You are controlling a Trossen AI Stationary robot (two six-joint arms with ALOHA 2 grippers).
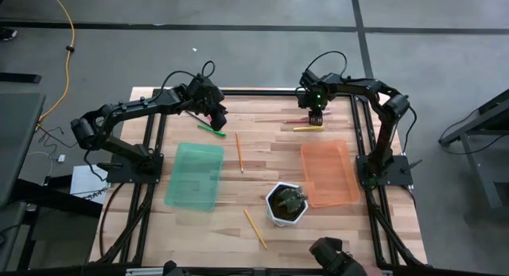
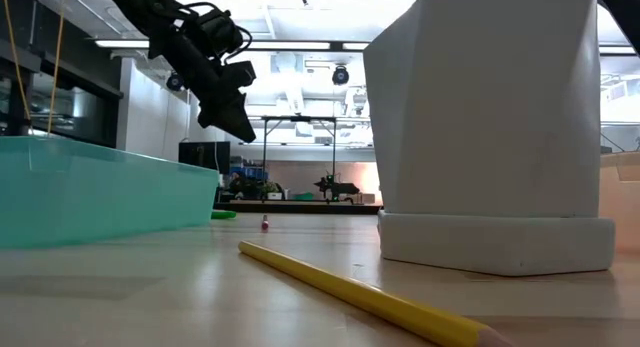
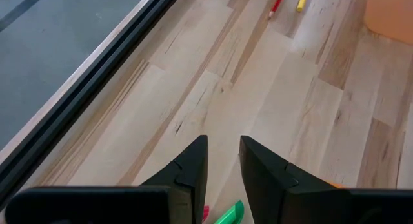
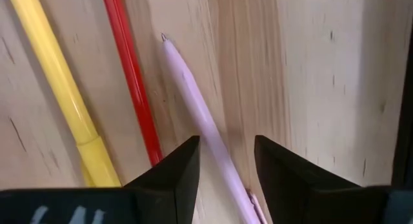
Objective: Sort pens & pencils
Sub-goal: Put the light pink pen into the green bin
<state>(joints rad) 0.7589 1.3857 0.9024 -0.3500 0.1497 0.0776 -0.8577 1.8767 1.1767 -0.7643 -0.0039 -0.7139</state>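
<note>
Hovering over far table edge: right gripper [image 4: 224, 179], fingers parted, nothing clamped. Pale pink pen [image 4: 203, 117] seen running between fingers; red pencil [image 4: 132, 82] just beside it, yellow pen [image 4: 61, 88] beyond that. Left gripper [image 3: 222, 169] held above table, fingers slightly parted, empty; green pen [image 3: 227, 214] just below tips. Risk judged: red pencil pinched together with pink pen, cause being close spacing. Risk judged: pen rolled away if only one finger makes contact.
</note>
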